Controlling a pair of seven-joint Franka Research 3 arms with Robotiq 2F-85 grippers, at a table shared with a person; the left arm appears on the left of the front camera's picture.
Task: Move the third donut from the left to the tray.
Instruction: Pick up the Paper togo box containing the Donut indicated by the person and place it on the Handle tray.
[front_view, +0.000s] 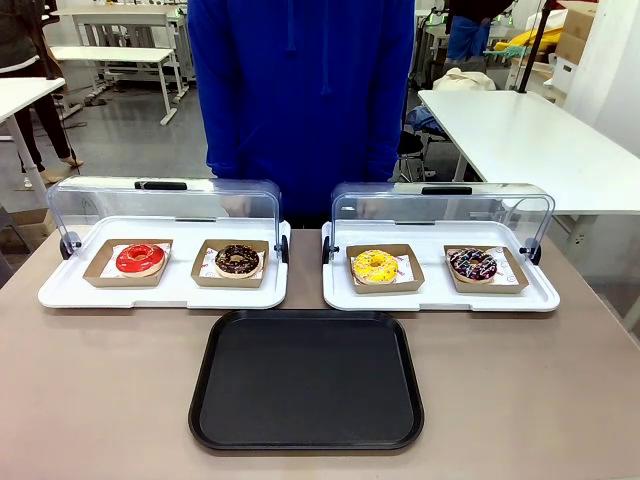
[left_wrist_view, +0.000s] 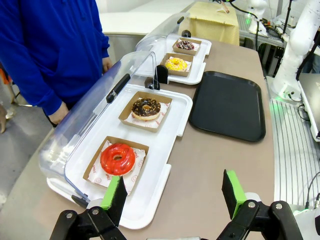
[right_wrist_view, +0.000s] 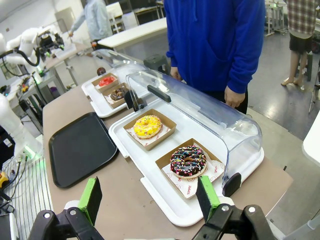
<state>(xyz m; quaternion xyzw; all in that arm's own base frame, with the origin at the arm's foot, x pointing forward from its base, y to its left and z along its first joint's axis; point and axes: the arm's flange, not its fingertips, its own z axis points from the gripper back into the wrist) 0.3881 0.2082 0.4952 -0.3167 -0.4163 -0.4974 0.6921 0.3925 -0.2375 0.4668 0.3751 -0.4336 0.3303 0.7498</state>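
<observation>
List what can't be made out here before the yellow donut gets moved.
- Print on the paper under the yellow donut: too small to read in the right wrist view.
- Underside of that donut, and whether it sticks to its cardboard box: hidden by the donut itself, every view.
- The person above the chest: cut off by the front view's top edge.
- The donut's sprinkles: too small to tell apart in the front view.

We looked out on a large open lab or workshop hall. Long white worktables (front_view: 520, 140) on metal legs stood across a polished grey floor (front_view: 130, 130), cardboard boxes (front_view: 573, 35) were stacked at the back, and a person in a light top (right_wrist_view: 95, 17) stood at a far table.
</observation>
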